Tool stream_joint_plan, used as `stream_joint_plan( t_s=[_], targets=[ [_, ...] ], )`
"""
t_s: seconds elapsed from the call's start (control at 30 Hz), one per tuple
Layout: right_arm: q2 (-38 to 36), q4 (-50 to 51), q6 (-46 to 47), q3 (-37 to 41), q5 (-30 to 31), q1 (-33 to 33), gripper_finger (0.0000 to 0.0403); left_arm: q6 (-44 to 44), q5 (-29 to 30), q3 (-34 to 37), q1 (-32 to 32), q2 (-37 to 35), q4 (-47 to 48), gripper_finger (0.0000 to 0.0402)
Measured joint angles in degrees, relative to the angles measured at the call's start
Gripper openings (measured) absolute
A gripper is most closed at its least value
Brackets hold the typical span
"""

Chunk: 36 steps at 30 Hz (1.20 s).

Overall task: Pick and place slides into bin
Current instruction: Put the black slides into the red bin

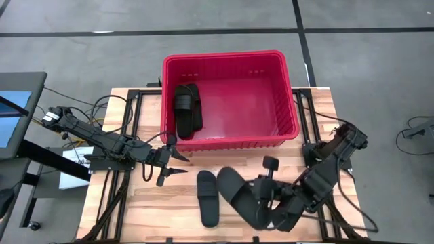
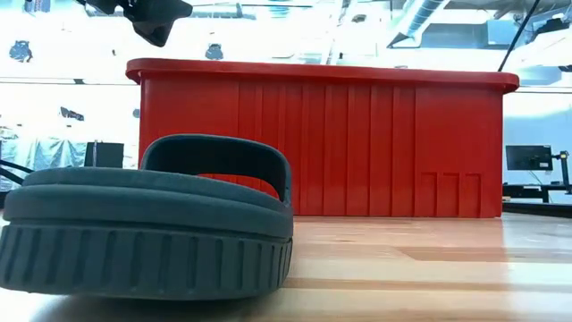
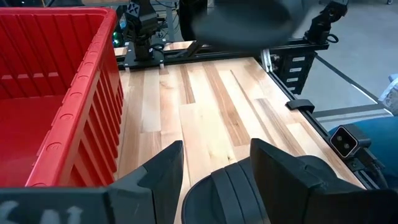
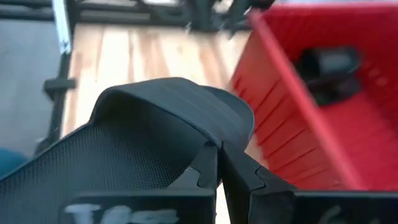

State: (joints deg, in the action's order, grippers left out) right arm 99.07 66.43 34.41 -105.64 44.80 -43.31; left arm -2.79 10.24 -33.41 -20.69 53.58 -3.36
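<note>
Both arms [image 1: 102,139] are matte black, jointed, trailing looped black cables; each pincer [image 3: 214,165] has wedge-shaped black fingers [image 3: 165,165].

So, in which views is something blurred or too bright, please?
Low view: the room behind the bin is washed out by bright light, while the near slide stays readable. Right wrist view: the slide in the bin is out of focus. Left wrist view: a dark shape at the far end of the table is smeared.
</note>
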Motion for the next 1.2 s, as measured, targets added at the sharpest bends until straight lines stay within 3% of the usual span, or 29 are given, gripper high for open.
stream_joint_plan(
  t_s=[0.27,0.6,1.03,1.2],
  targets=[
    [-0.08,10.4,-5.91,-12.07,7.77,5.51,0.0,0.02,0.0,0.0,0.0,0.0,0.02,0.0178],
    [-0.09,13.58,-16.54,-20.7,7.91,21.06,0.0,0.04,0.0,0.0,0.02,0.0,0.02,0.0178],
    [-0.59,13.63,-25.89,-22.67,1.61,44.08,0.0,-0.85,-1.19,0.04,0.02,0.0,2.74,0.0178],
    [-0.46,8.1,-29.01,-20.8,-2.6,50.42,0.0,-1.21,-1.38,0.04,0.02,0.0,3.02,0.0178]
  ],
)
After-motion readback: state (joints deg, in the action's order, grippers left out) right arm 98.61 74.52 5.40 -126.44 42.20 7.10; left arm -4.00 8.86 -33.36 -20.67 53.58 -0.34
